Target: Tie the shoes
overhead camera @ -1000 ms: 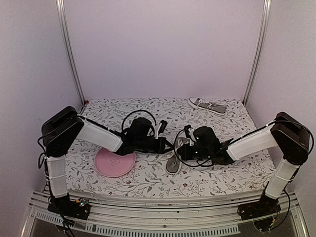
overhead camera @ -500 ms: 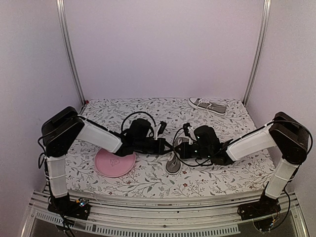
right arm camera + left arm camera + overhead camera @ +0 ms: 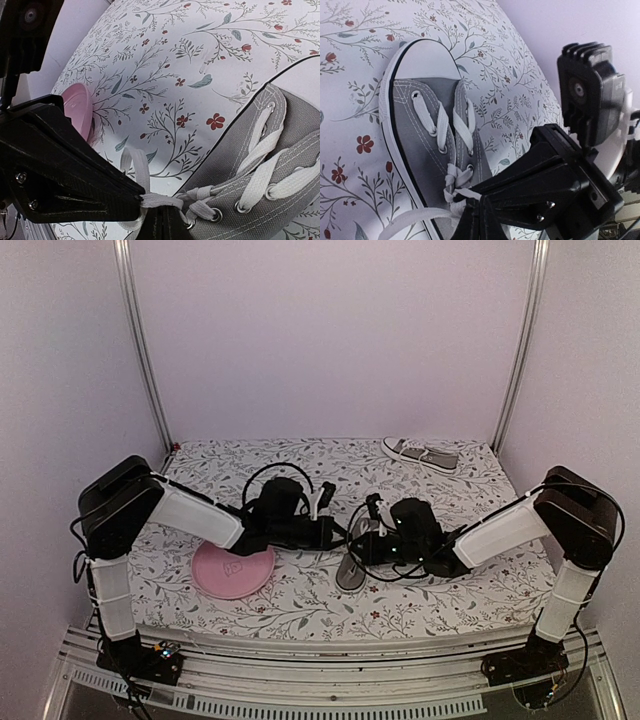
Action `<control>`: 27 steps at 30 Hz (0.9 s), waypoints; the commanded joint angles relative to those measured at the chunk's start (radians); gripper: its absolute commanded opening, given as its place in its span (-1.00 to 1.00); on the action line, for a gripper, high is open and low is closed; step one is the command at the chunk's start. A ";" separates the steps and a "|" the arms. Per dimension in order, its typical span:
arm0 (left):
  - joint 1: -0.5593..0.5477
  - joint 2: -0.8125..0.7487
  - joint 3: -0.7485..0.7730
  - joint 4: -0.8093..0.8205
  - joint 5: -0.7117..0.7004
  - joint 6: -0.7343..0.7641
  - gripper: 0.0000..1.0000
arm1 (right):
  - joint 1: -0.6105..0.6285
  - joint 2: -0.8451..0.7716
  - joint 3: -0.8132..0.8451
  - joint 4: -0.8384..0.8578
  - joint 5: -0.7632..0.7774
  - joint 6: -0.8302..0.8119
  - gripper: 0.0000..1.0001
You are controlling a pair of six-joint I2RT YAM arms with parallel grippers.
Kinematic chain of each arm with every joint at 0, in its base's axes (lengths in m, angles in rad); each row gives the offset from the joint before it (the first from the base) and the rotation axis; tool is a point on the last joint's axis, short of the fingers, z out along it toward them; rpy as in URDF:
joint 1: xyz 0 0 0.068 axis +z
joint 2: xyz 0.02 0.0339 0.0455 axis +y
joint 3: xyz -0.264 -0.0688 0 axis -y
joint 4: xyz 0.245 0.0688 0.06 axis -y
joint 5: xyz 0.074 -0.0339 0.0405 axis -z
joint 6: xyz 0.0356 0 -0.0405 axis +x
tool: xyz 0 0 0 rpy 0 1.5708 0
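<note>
One grey shoe [image 3: 351, 568] lies mid-table, toe toward the back edge, with both grippers meeting over its laces. In the left wrist view the shoe [image 3: 427, 145] has a white lace knot [image 3: 451, 186] at its top eyelets. My left gripper [image 3: 479, 205] is shut on a lace strand right at that knot. In the right wrist view my right gripper [image 3: 161, 214] is shut on the lace [image 3: 165, 200] beside the same knot, tip to tip with the left gripper's black body [image 3: 60, 175]. A lace loop [image 3: 136, 167] sticks out between them. The second shoe [image 3: 421, 454] lies at the back right.
A round pink plate [image 3: 232, 570] lies on the flowered cloth [image 3: 300, 605] under the left forearm, just left of the shoe. It shows again as the plate [image 3: 80, 107] in the right wrist view. Metal posts [image 3: 140, 340] stand at the back corners.
The right gripper has edged a little to the left, closer to the left gripper. Both stay shut on the lace over the shoe, which has hardly moved.
</note>
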 commanded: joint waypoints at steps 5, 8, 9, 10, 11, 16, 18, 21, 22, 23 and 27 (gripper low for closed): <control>-0.010 -0.019 0.003 0.036 0.029 -0.013 -1.00 | 0.001 0.015 0.004 0.003 0.059 -0.003 -0.96; -0.010 -0.020 -0.014 0.033 0.043 -0.015 -1.00 | -0.005 0.009 -0.001 0.013 0.088 0.004 -0.96; -0.010 -0.019 -0.021 0.032 0.054 -0.015 -1.00 | -0.007 0.010 -0.001 0.022 0.091 0.004 -0.96; -0.011 -0.018 -0.029 0.030 0.062 -0.016 -1.00 | -0.009 0.013 -0.001 0.032 0.090 0.003 -0.96; -0.012 -0.018 -0.035 0.030 0.070 -0.018 -1.00 | -0.010 0.016 -0.002 0.045 0.086 0.002 -0.96; -0.022 -0.018 -0.059 0.031 0.099 -0.020 -1.00 | -0.015 0.027 -0.006 0.095 0.053 0.010 -0.96; -0.025 -0.019 -0.062 0.028 0.102 -0.019 -1.00 | -0.015 0.028 -0.014 0.109 0.047 0.014 -0.96; -0.021 -0.023 -0.059 0.016 0.083 -0.009 -1.00 | -0.014 0.027 -0.028 0.114 0.044 0.017 -0.96; -0.018 -0.030 -0.055 0.006 0.069 -0.003 -0.97 | -0.014 0.024 -0.033 0.115 0.043 0.019 -0.96; -0.014 -0.041 -0.053 -0.003 0.054 0.003 -0.89 | -0.015 0.023 -0.042 0.117 0.042 0.022 -0.96; 0.013 -0.081 -0.053 -0.016 0.013 0.017 -0.56 | -0.014 0.015 -0.058 0.120 0.044 0.028 -0.96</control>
